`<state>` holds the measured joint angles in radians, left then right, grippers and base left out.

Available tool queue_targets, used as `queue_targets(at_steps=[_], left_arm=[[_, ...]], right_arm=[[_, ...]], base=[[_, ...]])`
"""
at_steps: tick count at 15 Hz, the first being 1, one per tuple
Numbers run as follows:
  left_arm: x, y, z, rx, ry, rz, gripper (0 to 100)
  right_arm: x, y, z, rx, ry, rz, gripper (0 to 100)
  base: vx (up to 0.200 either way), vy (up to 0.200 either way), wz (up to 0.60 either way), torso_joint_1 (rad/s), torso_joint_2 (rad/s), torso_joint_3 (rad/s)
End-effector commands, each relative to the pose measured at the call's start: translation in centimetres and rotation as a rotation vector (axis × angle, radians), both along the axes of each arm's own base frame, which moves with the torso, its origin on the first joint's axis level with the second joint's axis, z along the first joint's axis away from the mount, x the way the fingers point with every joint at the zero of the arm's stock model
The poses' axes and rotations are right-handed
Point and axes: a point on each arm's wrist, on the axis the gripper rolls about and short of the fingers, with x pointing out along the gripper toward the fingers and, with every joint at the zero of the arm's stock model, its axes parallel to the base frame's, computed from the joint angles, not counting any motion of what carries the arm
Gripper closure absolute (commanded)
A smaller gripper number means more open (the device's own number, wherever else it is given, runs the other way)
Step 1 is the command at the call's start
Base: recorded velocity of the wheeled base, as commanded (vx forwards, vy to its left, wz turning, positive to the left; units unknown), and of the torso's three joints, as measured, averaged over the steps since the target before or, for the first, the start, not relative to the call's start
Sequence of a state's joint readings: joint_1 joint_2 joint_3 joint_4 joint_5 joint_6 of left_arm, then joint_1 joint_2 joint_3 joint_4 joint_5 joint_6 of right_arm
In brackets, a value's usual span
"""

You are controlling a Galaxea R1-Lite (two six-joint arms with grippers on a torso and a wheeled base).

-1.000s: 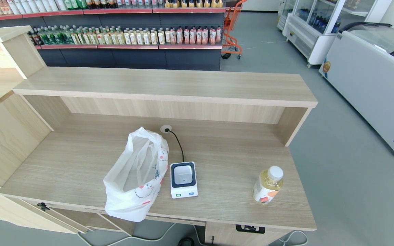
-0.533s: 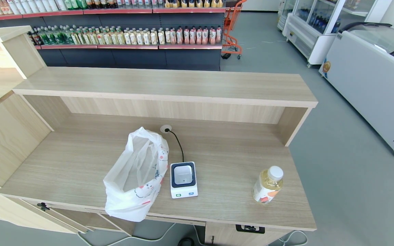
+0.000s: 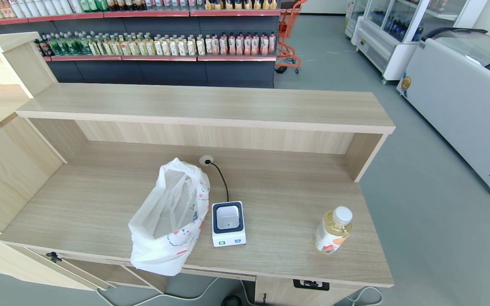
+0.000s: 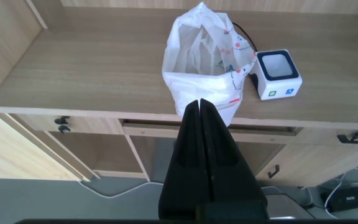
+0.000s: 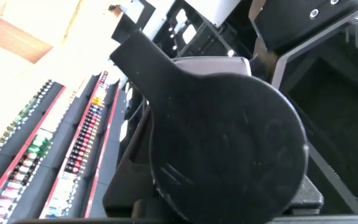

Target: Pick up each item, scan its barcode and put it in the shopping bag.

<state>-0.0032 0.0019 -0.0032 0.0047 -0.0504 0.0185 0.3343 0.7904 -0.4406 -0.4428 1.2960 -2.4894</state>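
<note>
The drink bottle (image 3: 332, 229) stands upright near the right front corner of the counter (image 3: 279, 199), with pale yellow liquid, a white cap and a white and orange label. Nothing holds it. It is well apart from the barcode scanner (image 3: 228, 223), which sits near the middle of the front edge. Its cable (image 3: 220, 178) runs toward the back edge. The shopping bag (image 3: 169, 221) is just beside the scanner on the left, and its lower part hangs over the front edge.

The left gripper (image 4: 199, 109) is pressed together and holds nothing. It is raised, in front of the front edge and the bag. For the right gripper (image 5: 225, 146) I cannot tell the state.

I think the main risk is a side push on the round bottle, which could tip it or roll it off the near corner. No barcode is visible, so the scan may fail unless the bottle is turned. The limp bag could slide off the edge under the bottle's weight.
</note>
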Motion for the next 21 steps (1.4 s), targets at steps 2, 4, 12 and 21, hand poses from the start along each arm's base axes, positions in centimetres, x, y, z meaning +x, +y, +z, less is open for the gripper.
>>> queue_targets(at_steps=[2, 4, 12, 21], left_arm=[[0.0, 0.0, 0.0, 0.000, 0.000, 0.000, 100], [0.0, 0.0, 0.0, 0.000, 0.000, 0.000, 100], [0.0, 0.0, 0.0, 0.000, 0.000, 0.000, 100], [0.0, 0.0, 0.0, 0.000, 0.000, 0.000, 100]], right_arm=[[0.1, 0.0, -0.1, -0.002, 0.006, -0.003, 100], [-0.1, -0.1, -0.4, -0.006, 0.023, -0.046, 100], [0.0, -0.1, -0.7, -0.020, 0.064, -0.067, 100], [5.5, -1.2, 0.5, 0.094, 0.857, -0.622, 100]], base=[[0.000, 0.000, 0.00, 0.000, 0.00, 0.000], [0.000, 0.000, 0.00, 0.000, 0.00, 0.000], [0.000, 0.000, 0.00, 0.000, 0.00, 0.000], [0.000, 0.000, 0.00, 0.000, 0.00, 0.000]])
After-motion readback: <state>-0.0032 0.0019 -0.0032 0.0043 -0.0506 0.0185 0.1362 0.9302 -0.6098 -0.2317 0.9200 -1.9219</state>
